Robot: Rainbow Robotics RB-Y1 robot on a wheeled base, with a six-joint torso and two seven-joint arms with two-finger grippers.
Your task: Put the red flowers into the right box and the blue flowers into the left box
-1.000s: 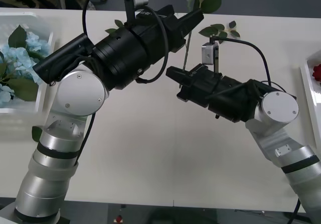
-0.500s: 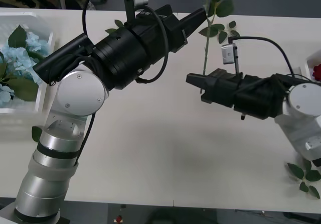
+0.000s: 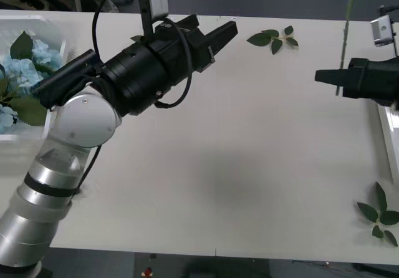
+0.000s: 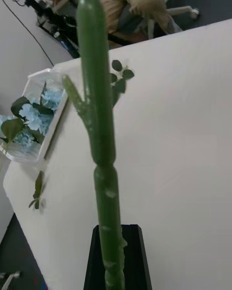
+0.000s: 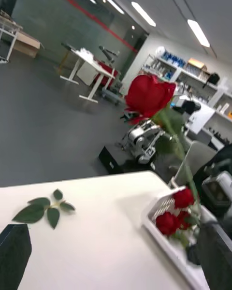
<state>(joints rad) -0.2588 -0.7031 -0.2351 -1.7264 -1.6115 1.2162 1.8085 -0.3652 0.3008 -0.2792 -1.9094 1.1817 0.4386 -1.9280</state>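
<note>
Front view: the right gripper (image 3: 321, 76) pinches a rose stem (image 3: 344, 38) and holds it upright near the right box (image 3: 388, 128), likely to drop it in; the left gripper (image 3: 225, 32) hangs open over mid-table. Right wrist view: black fingers (image 4: 116, 256) squeeze that green stem. Left wrist view: the held rose (image 5: 147, 96) is up high, three red flowers (image 5: 175, 211) lie in the right box.
</note>
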